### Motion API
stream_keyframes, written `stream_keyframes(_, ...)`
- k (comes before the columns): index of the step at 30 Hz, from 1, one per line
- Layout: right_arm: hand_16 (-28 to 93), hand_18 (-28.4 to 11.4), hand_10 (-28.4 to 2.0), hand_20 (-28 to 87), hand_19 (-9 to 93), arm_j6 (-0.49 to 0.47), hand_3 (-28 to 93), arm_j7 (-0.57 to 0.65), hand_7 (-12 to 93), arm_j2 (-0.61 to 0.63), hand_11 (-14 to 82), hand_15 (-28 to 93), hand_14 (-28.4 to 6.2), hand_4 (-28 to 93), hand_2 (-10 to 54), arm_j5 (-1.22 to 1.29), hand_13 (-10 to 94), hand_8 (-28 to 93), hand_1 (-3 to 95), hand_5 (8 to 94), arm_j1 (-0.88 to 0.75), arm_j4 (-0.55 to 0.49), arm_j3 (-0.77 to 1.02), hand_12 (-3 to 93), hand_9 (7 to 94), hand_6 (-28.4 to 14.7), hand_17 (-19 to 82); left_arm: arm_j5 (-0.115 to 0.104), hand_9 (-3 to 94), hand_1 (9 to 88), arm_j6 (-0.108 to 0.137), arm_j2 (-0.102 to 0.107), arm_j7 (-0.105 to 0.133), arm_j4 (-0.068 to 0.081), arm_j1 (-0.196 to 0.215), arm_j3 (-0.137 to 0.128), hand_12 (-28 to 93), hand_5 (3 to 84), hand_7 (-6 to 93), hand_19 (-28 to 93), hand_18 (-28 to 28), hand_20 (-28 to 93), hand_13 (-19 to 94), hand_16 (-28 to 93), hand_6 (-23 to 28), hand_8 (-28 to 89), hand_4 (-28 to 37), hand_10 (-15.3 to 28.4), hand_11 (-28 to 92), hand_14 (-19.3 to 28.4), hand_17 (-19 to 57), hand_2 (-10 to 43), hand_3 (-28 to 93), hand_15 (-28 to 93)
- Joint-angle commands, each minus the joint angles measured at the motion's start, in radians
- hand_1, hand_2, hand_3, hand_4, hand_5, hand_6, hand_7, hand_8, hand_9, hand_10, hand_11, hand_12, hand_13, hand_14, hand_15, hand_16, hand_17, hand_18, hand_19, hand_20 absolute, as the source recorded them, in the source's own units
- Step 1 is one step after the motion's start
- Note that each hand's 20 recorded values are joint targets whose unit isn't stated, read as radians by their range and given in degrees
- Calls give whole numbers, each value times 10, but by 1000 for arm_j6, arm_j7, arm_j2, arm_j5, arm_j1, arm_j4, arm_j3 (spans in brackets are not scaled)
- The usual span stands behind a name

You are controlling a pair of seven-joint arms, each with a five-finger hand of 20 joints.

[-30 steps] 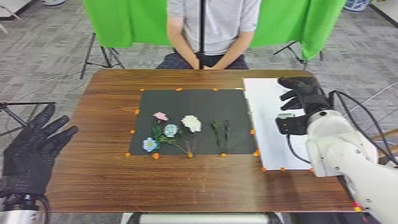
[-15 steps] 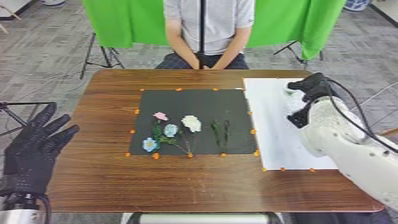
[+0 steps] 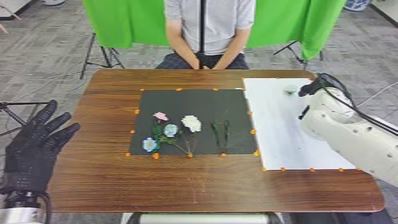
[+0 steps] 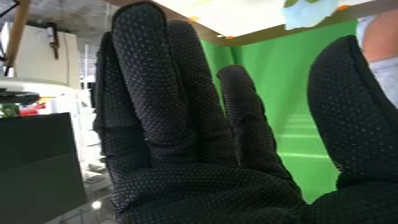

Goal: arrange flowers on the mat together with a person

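Drawing rightward in the head view, my right hand (image 3: 309, 90) has uncovered the pale flower (image 3: 290, 90) on the white paper (image 3: 284, 130); my left hand (image 3: 32, 152) is open, empty; other flowers (image 3: 171, 131) lie on the mat (image 3: 182, 102). In the right wrist view, my fingers (image 4: 151, 90) are straight, gripping nothing, beneath the flower.

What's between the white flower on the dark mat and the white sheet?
Green stems, bare mat, then small orange pieces along its edge; head view shows it.
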Motion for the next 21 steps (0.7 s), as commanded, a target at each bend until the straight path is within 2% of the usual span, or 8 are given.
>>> stream_keyframes(1,122,-258,-192,-93,835,-68,690,-9,93,-11,194,531,-151,-200,-41,56,723,-98,342,466,44,81,-40,150,709,-11,354,-41,287,184,-46,-14,12,2,-9,8,129,298,98,365,181,165,196,-35,41,-82,-283,141,166,211,-96,72,752,421)
stream_keyframes(4,121,-254,-189,-98,836,-77,703,-7,95,-18,189,531,-150,-202,-53,78,723,-99,353,476,59,107,-67,148,704,-7,356,-27,287,184,-47,-15,1,3,-19,8,129,298,98,365,181,165,196,-35,40,-82,-283,142,166,211,-97,72,752,422)
stream_keyframes(5,120,-254,-189,-99,836,-76,703,-5,96,-17,187,531,-149,-204,-54,87,723,-100,355,478,64,112,-77,147,704,-6,357,-30,287,184,-52,-15,0,3,-21,8,129,298,97,365,181,165,196,-35,40,-82,-283,142,166,211,-97,72,751,422)
stream_keyframes(12,117,-253,-187,-107,827,-43,703,-20,101,-18,180,524,-150,-212,-61,75,716,-103,366,482,85,130,-131,146,695,1,350,-37,287,183,-47,-2,6,5,-20,11,129,298,98,365,181,166,197,-36,41,-82,-283,142,165,211,-97,71,752,425)
stream_keyframes(14,115,-251,-187,-108,823,-34,699,-21,104,-21,179,522,-149,-215,-62,55,715,-104,370,486,87,131,-139,146,693,4,351,-31,287,183,-49,-6,-2,5,-24,11,129,298,97,364,181,165,198,-36,41,-82,-283,142,165,211,-97,71,753,425)
stream_keyframes(15,115,-250,-187,-108,822,-39,696,-8,105,-18,179,522,-149,-217,-62,43,716,-105,371,488,97,128,-155,146,693,5,352,-24,287,183,-55,-13,-14,7,-34,14,129,298,97,364,181,165,198,-36,41,-81,-283,142,165,211,-97,71,753,425)
stream_keyframes(18,115,-247,-188,-112,812,-29,694,10,102,-24,178,522,-148,-218,-68,9,715,-107,366,483,112,130,-175,147,692,0,354,-31,288,184,-51,-3,2,6,-26,14,130,299,97,364,181,165,197,-36,42,-81,-283,142,166,211,-96,71,752,425)
stream_keyframes(21,116,-248,-189,-113,805,-32,694,11,93,-31,177,522,-147,-217,-77,4,714,-103,356,463,124,136,-183,147,690,-18,352,-24,288,184,-54,-11,-1,4,-24,14,130,299,96,364,181,165,198,-36,42,-81,-283,143,166,211,-96,71,752,425)
